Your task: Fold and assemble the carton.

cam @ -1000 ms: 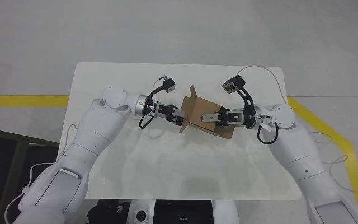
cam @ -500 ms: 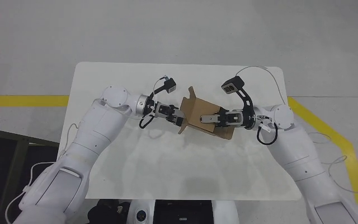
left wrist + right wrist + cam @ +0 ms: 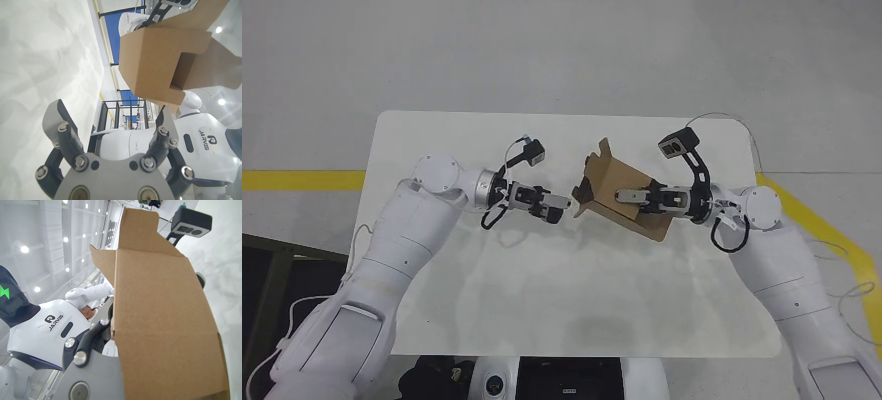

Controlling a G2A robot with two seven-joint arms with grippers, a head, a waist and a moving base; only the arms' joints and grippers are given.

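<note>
A brown, partly folded carton [image 3: 620,192] with open flaps is held above the middle of the white table. My right gripper [image 3: 630,196] is shut on one of its side panels, coming in from the right. In the right wrist view that carton [image 3: 160,306] panel runs between the jaws, covering one finger, and a flap sticks up at its far end. My left gripper [image 3: 562,203] stands open just left of the carton, apart from it. Seen from the left wrist, the open gripper [image 3: 111,106] is empty and the carton [image 3: 151,62] hangs a short way beyond its fingertips.
The white table [image 3: 442,320] has bare surface in front of and to the left of both arms. Its right edge lies close behind the right arm. A yellow floor line [image 3: 302,180] runs beside the table.
My left gripper has let go of the carton's left flap and pulled back to the left. The right gripper has carried the carton a little to the right and turned it.
</note>
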